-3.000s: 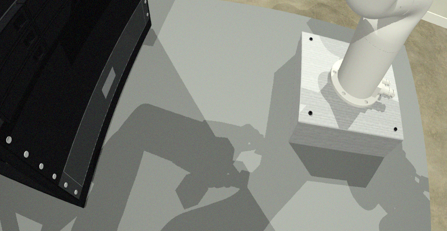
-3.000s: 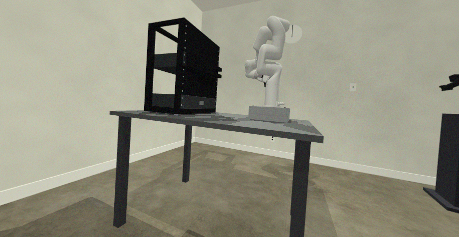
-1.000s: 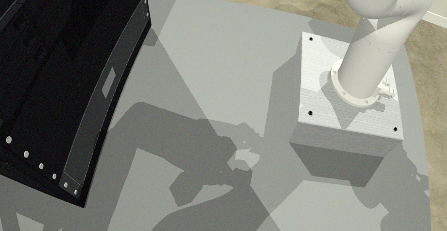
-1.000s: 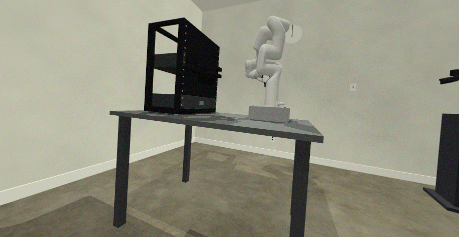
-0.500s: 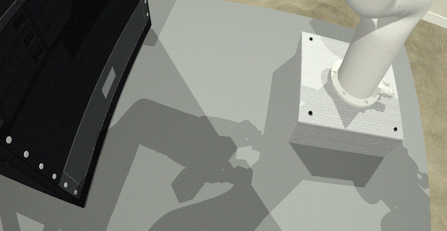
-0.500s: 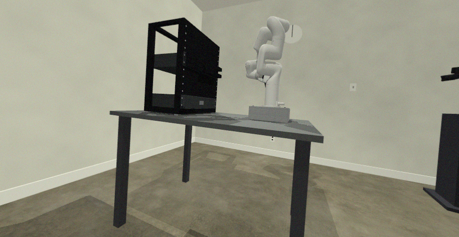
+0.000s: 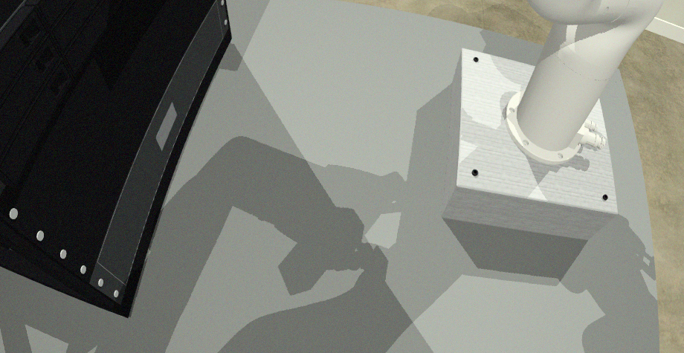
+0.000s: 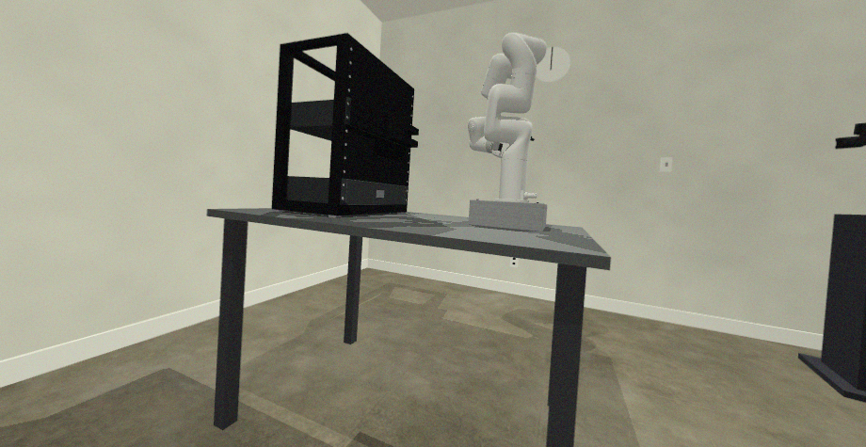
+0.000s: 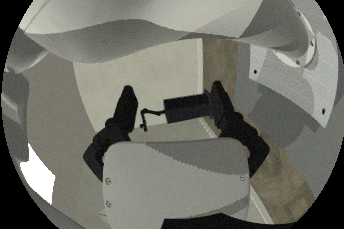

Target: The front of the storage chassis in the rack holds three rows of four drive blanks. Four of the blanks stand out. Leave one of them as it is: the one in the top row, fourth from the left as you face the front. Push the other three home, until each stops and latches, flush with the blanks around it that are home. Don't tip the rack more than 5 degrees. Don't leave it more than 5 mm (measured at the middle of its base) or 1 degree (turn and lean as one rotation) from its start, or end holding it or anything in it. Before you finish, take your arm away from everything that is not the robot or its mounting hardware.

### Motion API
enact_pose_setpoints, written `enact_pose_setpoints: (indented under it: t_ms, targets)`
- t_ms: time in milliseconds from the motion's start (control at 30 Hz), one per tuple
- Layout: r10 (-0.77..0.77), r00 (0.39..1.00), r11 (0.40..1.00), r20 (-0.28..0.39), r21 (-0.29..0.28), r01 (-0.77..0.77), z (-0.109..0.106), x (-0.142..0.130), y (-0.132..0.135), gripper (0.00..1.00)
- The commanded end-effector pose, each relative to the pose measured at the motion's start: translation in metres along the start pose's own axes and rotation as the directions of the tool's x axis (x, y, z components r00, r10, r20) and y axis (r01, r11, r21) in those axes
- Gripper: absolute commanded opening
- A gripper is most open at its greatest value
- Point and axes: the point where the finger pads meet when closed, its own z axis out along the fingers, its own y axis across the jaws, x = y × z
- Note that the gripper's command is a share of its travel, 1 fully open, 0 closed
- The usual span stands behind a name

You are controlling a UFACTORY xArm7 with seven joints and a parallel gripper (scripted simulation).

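The black rack (image 8: pixel 339 122) (image 7: pixel 47 245) stands on the left part of the table (image 8: pixel 424 234) (image 7: pixel 334 87), its front facing the arm. In the exterior view, thin dark edges of drive blanks (image 8: pixel 414 125) stand out from the front at mid height; I cannot tell the single blanks apart. From above the front is dark and shows faint outlines of drive blanks. My gripper (image 9: pixel 172 91) (image 8: pixel 498 150) is open and empty. It is tucked in against the folded arm, well to the right of the rack and far from its front.
The white arm (image 8: pixel 508 110) (image 7: pixel 564 92) rises from a grey base block (image 8: pixel 507 214) (image 7: pixel 526 178) on the right part of the table. A grey panel (image 7: pixel 143 169) (image 8: pixel 372 192) runs along the bottom of the rack. A dark stand (image 8: pixel 845 298) is on the floor at far right.
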Motion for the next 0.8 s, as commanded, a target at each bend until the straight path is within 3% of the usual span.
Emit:
enact_pose_setpoints:
  t_ms: [0, 367, 767]
  targets:
    - [0.021, 0.999, 1.0, -0.024, 0.003, -0.021, 0.006, -0.007, 0.001, 1.0]
    - [0.077, 0.993, 0.997, -0.092, 0.023, -0.075, 0.028, -0.026, 0.006, 1.0]
    - [0.169, 0.963, 0.985, -0.21, 0.075, -0.156, 0.08, -0.049, 0.012, 1.0]
